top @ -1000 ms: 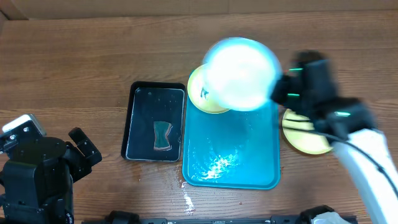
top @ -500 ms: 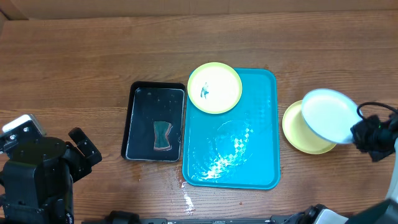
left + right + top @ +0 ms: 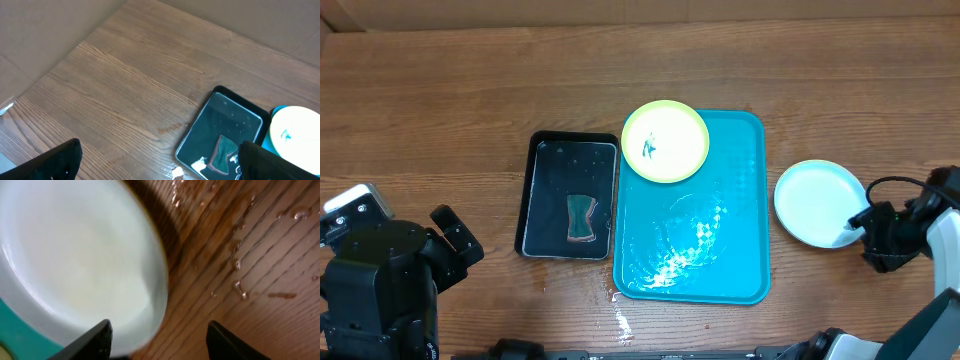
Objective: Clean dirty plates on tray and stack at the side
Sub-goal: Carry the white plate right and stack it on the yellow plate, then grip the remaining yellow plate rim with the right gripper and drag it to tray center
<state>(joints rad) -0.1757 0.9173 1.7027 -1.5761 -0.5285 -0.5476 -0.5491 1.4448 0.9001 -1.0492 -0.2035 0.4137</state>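
Note:
A yellow-green-rimmed plate (image 3: 665, 140) with a blue smear lies on the far left corner of the turquoise tray (image 3: 720, 270); the left wrist view shows this plate (image 3: 296, 129) at its right edge. A light blue-rimmed plate (image 3: 819, 203) lies on the table right of the tray, seen close up in the right wrist view (image 3: 75, 255). My right gripper (image 3: 863, 226) is at that plate's near right rim. It (image 3: 160, 342) is open, and the rim lies loose between the fingers. My left gripper (image 3: 162, 170) is open and empty, high at the table's left.
A black tray (image 3: 570, 197) holding a sponge (image 3: 582, 217) stands left of the turquoise tray. Water drops (image 3: 240, 287) wet the wood beside the light blue plate, and a small puddle (image 3: 621, 322) lies at the turquoise tray's near left corner.
My right gripper carried the light blue plate from above the tray to the right, laid it over the yellow-green plate there, and opened. The left arm has not moved.

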